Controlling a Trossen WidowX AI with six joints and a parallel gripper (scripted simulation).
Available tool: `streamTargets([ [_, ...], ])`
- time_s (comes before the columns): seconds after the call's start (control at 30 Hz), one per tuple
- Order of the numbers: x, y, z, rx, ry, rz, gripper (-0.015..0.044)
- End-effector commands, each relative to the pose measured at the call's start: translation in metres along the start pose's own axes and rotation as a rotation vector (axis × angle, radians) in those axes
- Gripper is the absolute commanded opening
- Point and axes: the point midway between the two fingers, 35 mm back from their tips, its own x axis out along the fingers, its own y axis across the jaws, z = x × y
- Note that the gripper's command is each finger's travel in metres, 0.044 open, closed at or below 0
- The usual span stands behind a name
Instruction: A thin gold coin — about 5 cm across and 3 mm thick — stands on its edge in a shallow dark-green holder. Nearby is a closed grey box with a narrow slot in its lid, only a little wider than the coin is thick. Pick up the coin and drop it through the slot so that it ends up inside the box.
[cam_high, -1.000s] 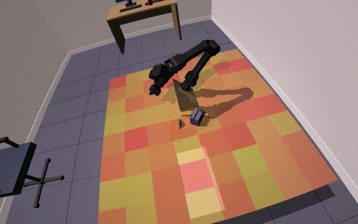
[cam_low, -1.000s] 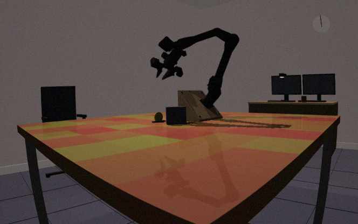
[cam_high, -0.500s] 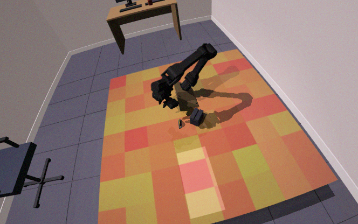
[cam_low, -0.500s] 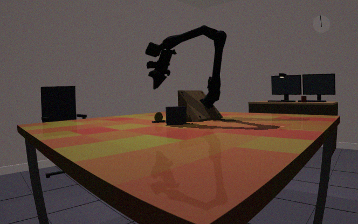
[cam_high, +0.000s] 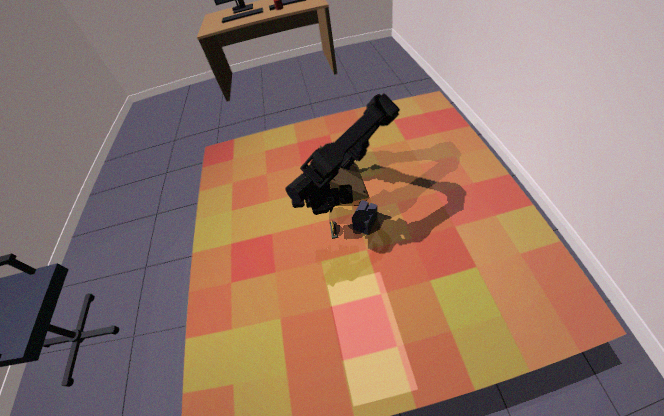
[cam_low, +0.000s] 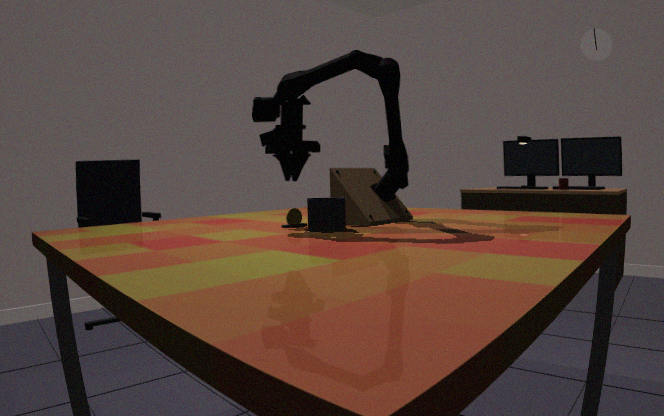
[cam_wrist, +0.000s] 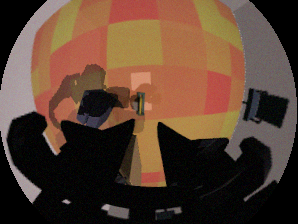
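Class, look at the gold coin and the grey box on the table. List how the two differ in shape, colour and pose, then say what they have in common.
Shape: the coin is a thin round disc, while the box is a blocky cuboid.
Colour: the coin is gold; the box is dark grey.
Pose: the coin stands on its edge in a low holder; the box sits flat on the table.
Size: the box is taller and bulkier than the coin.
Shared: both rest side by side below the tool, which touches neither.
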Motion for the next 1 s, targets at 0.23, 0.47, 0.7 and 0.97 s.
streamTargets([
  [0.23, 0.028, 0.010, 0.002, -0.081, 0.012, 0.044, 0.0161],
  [0.47, 0.044, 0.012, 0.001, -0.081, 0.012, 0.045, 0.0161],
  [0.7, 0.055, 0.013, 0.001, -0.081, 0.012, 0.046, 0.0161],
  [0.97, 0.068, 0.014, 0.002, -0.081, 0.012, 0.046, 0.0161],
])
